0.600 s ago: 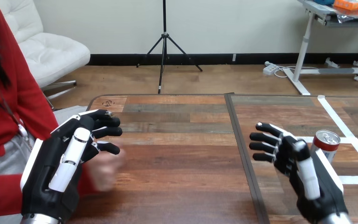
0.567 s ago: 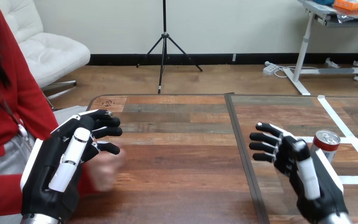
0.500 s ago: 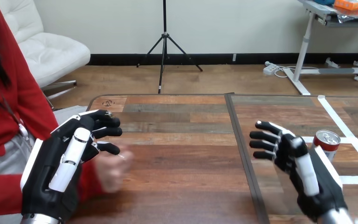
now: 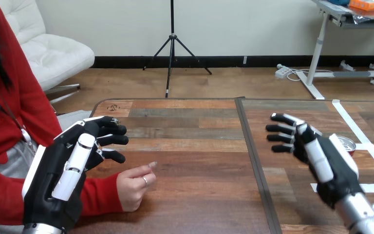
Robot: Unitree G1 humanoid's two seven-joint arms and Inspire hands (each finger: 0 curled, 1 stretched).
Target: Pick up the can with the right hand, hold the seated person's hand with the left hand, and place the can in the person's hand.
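Note:
A red can with a silver top (image 4: 348,144) stands upright on the right half of the table, mostly hidden behind my right hand (image 4: 321,158). That hand is raised just left of the can, fingers straight and spread, pointing left, not holding anything. My left hand (image 4: 73,161) hovers at the table's left, fingers relaxed and extended to the right. The person's hand (image 4: 134,184) rests on the table below and to the right of my left hand, loosely curled with one finger out; the two hands are apart.
White tape lines (image 4: 365,141) mark a square on the right tabletop around the can. A dark seam (image 4: 253,161) splits the table (image 4: 190,146) into two halves. The person's red sleeve (image 4: 29,195) lies along the near left edge.
The person's hand has slid right onto the table, out from behind my left hand. My right hand has moved farther from me, now covering most of the can.

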